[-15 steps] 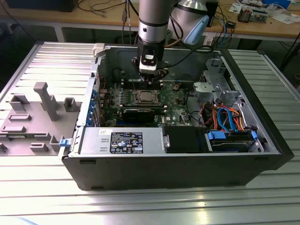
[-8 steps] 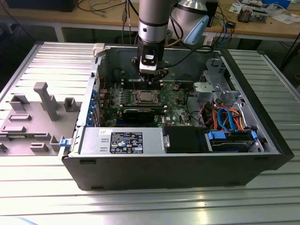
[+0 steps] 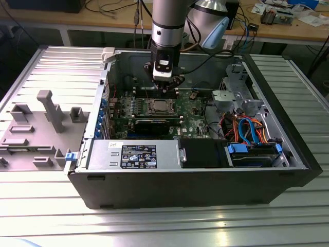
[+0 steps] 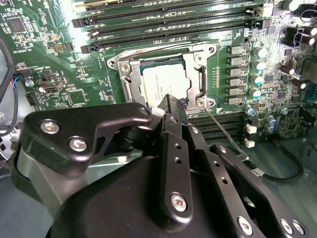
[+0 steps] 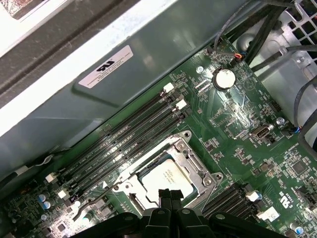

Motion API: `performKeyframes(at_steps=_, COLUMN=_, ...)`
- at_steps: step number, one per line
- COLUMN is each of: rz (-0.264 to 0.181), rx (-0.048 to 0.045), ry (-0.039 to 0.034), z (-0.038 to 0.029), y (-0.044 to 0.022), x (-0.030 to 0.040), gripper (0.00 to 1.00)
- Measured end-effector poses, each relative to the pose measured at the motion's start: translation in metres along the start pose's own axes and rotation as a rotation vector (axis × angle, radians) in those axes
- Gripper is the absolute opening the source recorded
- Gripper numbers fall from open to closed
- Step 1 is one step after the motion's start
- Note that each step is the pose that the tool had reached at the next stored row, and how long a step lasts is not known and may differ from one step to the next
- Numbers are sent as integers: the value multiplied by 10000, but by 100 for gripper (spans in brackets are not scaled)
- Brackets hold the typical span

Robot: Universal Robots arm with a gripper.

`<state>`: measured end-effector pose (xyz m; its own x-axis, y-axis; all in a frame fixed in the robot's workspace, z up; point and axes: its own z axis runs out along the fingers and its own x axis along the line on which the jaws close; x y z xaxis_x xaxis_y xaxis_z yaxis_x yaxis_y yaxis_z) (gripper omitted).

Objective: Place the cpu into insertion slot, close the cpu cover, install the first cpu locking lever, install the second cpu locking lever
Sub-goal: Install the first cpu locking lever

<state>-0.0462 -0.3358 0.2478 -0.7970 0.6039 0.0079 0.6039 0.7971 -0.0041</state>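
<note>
One small square cpu (image 4: pixel 166 79), silvery-grey on its metal top, already lies flat in the insertion slot (image 4: pixel 114 63), a silver-rimmed square socket on the green circuit board (image 4: pixel 64 74). The thin silver frame of the cpu cover (image 4: pixel 194 59) appears folded down around its edges, which would keep the chip seated. A thin steel locking lever (image 4: pixel 225 131) angles away from one socket corner, seemingly not yet latched. The black two-fingered tool (image 4: pixel 173 101) hangs just over the socket's edge, fingers pressed together with nothing between them, a posture that suits pushing rather than grasping. In the exterior view the tool sits at twelve o'clock of the socket, a long black expansion card (image 3: pixel 154 123) at six and bundled orange and blue cables (image 3: pixel 249 131) at three, all inside the open black computer case (image 3: pixel 180 190) on the ribbed metal worktop (image 3: pixel 51 216).
</note>
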Motion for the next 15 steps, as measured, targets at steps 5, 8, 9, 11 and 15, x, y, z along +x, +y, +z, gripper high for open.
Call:
performKeyframes(at_steps=5, rz=-287, rx=2, ry=-2, z=0, y=0, x=0, gripper=11)
performKeyframes(at_steps=8, rz=-553, rx=4, ry=-3, z=0, y=0, x=0, gripper=11)
performKeyframes(at_steps=9, rz=-662, rx=5, ry=-3, z=0, y=0, x=0, gripper=11)
performKeyframes(at_steps=11, rz=-799, rx=7, ry=-4, z=0, y=0, x=0, gripper=11)
performKeyframes(at_steps=15, rz=-815, rx=7, ry=-4, z=0, y=0, x=0, gripper=11)
